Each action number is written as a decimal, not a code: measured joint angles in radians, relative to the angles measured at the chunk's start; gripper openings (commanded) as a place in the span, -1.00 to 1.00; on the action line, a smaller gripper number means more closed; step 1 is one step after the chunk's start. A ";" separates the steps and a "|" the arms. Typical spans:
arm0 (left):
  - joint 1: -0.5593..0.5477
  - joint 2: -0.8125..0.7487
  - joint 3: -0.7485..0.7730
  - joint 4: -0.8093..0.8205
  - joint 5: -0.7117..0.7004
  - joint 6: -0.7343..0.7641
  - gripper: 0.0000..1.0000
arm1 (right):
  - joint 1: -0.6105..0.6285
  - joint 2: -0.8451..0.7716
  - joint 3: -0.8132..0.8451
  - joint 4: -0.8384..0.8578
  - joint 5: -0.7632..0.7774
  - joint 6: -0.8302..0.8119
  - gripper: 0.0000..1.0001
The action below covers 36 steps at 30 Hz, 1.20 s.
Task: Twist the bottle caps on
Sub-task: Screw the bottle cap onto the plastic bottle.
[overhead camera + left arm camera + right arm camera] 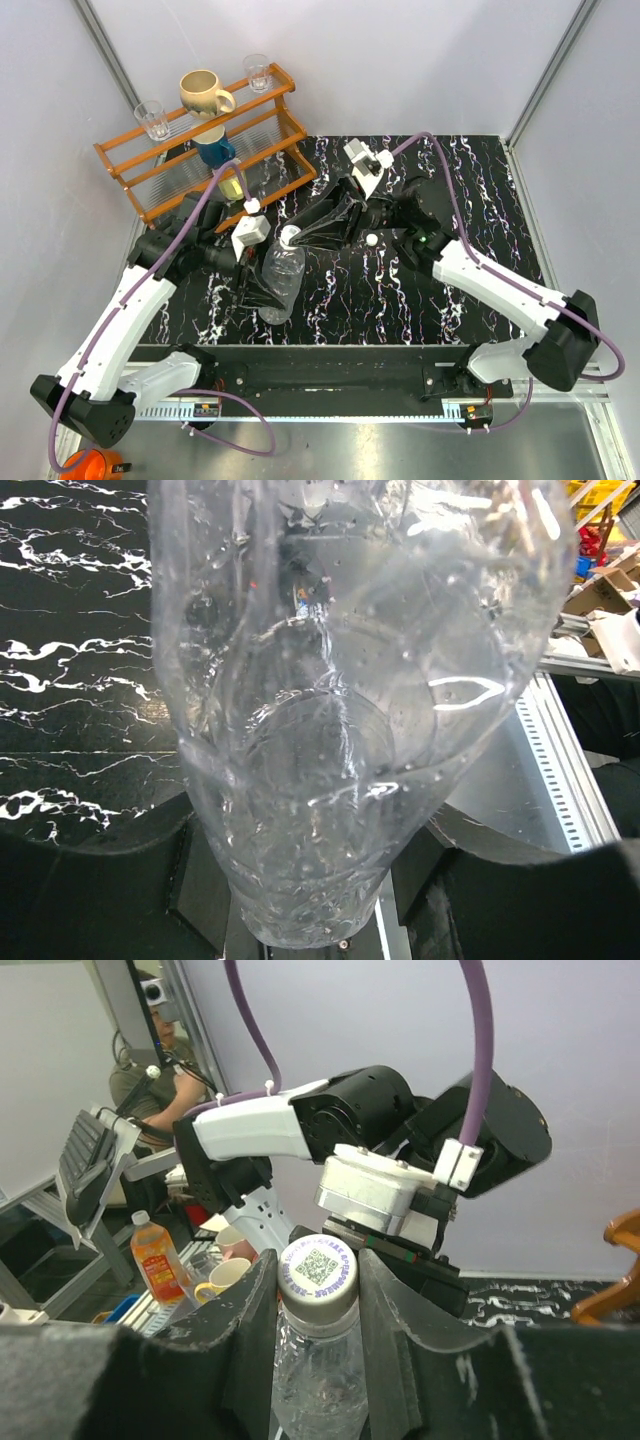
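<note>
A clear ribbed bottle point(282, 282) is held tilted above the black marbled table point(470, 190), its neck pointing to the back. My left gripper point(258, 290) is shut on the bottle's lower body, and the bottle point(340, 680) fills the left wrist view, with the left gripper point(305, 885) clamped round its base. A white cap point(318, 1268) with a printed code sits on the bottle's neck point(315, 1360). My right gripper point(318, 1282) is shut on this cap, a black finger pressed on each side. From above, the right gripper point(292, 238) meets the bottle top. A second small white cap point(371, 240) lies loose on the table.
An orange wooden rack point(270, 150) stands at the back left with a cream mug point(205, 94), a blue cup point(215, 150) and two drinking glasses point(153, 120). Grey walls close in the table on both sides. The table's near edge is a black rail point(330, 365).
</note>
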 measured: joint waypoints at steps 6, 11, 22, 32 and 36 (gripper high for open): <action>-0.004 -0.011 0.000 0.055 -0.072 -0.047 -1.00 | 0.001 -0.100 -0.015 -0.230 0.093 -0.135 -1.00; -0.004 -0.011 0.000 0.067 -0.144 -0.080 -1.00 | 0.002 -0.156 -0.053 -0.335 0.196 -0.183 -1.00; 0.004 -0.011 0.000 0.069 -0.247 -0.135 -1.00 | 0.049 -0.195 -0.070 -0.474 0.433 -0.188 -1.00; 0.008 -0.011 -0.001 0.082 -0.336 -0.160 -1.00 | 0.159 -0.183 -0.047 -0.549 0.722 -0.193 -1.00; 0.008 -0.011 -0.005 0.090 -0.368 -0.162 -1.00 | 0.193 -0.173 -0.019 -0.601 0.809 -0.196 -1.00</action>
